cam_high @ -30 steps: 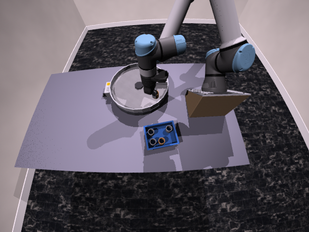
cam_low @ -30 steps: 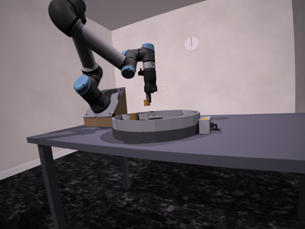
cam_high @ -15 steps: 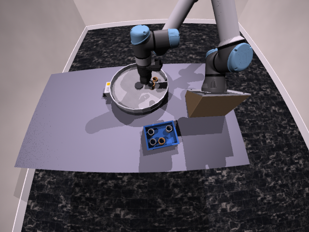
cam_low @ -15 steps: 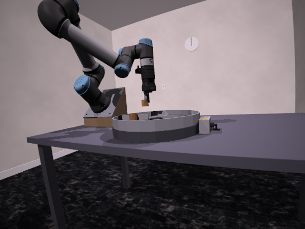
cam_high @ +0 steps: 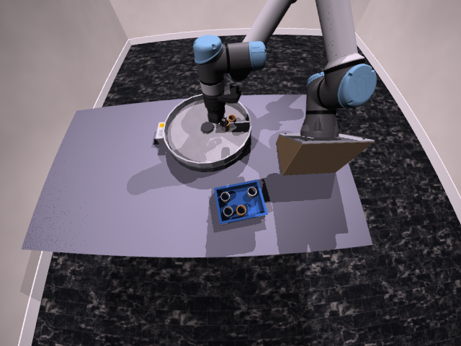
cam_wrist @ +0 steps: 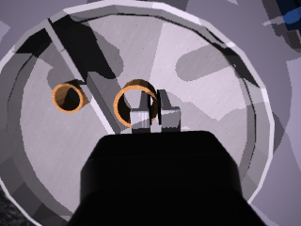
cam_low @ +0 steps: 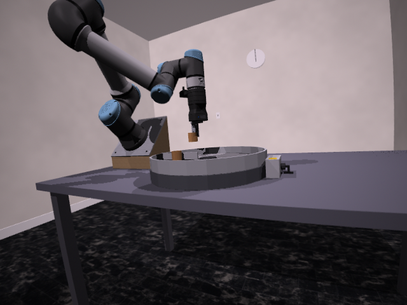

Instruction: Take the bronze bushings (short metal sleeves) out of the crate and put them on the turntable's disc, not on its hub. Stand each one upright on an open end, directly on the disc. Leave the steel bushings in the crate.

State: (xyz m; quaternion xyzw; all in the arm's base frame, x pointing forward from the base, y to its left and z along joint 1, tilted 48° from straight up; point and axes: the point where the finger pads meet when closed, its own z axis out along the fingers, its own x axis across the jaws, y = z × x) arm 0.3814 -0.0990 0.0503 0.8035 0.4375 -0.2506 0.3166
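A bronze bushing (cam_high: 226,126) (cam_low: 192,136) (cam_wrist: 118,106) hangs gripped by its wall in the pincer (cam_high: 224,122) (cam_low: 195,133) (cam_wrist: 153,101).

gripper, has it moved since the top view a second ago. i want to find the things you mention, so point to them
Yes, the gripper (cam_high: 224,123) (cam_low: 196,130) (cam_wrist: 153,101) has moved farther from the blue crate (cam_high: 217,205) (cam_wrist: 293,18), judged against that crate in the top view.
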